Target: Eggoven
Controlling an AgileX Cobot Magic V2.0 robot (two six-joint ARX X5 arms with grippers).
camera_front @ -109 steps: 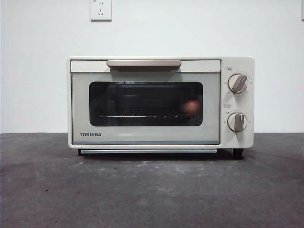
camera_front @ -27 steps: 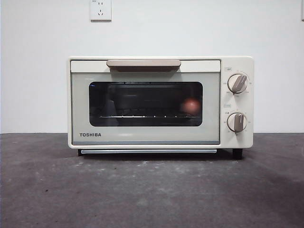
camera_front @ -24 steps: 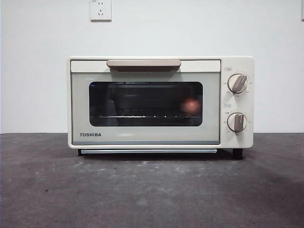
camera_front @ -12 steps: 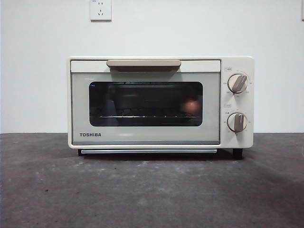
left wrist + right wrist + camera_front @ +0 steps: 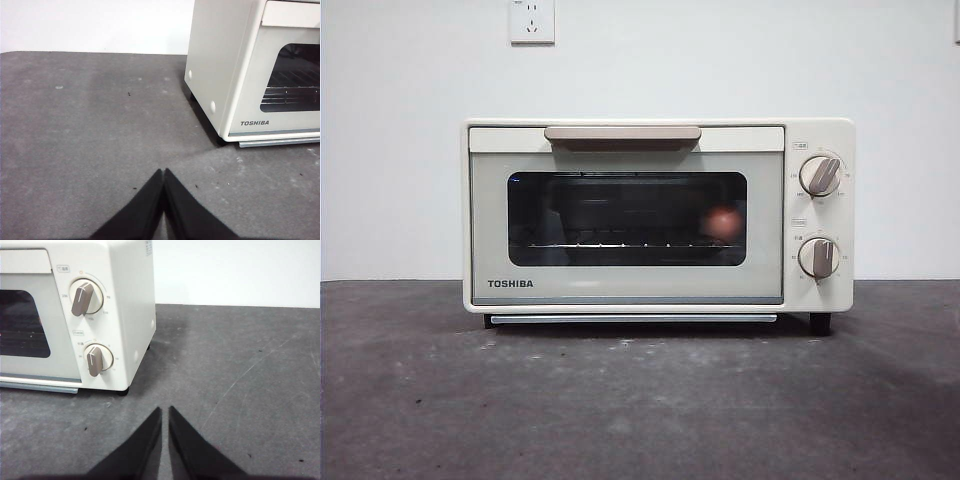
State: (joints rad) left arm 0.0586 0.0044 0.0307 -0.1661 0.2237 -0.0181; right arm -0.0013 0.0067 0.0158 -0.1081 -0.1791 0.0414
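The cream TOSHIBA toaster oven [image 5: 620, 285] stands on the dark table with its door closed. Its tan handle [image 5: 622, 134] runs along the top and two knobs [image 5: 819, 176] sit on its right side. The reddish-brown egg [image 5: 723, 223] rests on the rack inside, seen through the dark glass at the right. My left gripper [image 5: 163, 173] is shut and empty above the table, off the oven's left side [image 5: 215, 60]. My right gripper [image 5: 165, 411] is shut and empty above the table, off the oven's knob side [image 5: 120, 305]. Neither arm shows in the front view.
A white wall with a socket [image 5: 532, 20] stands behind the oven. The grey table [image 5: 640, 400] stretches in front of the oven and to both sides of it.
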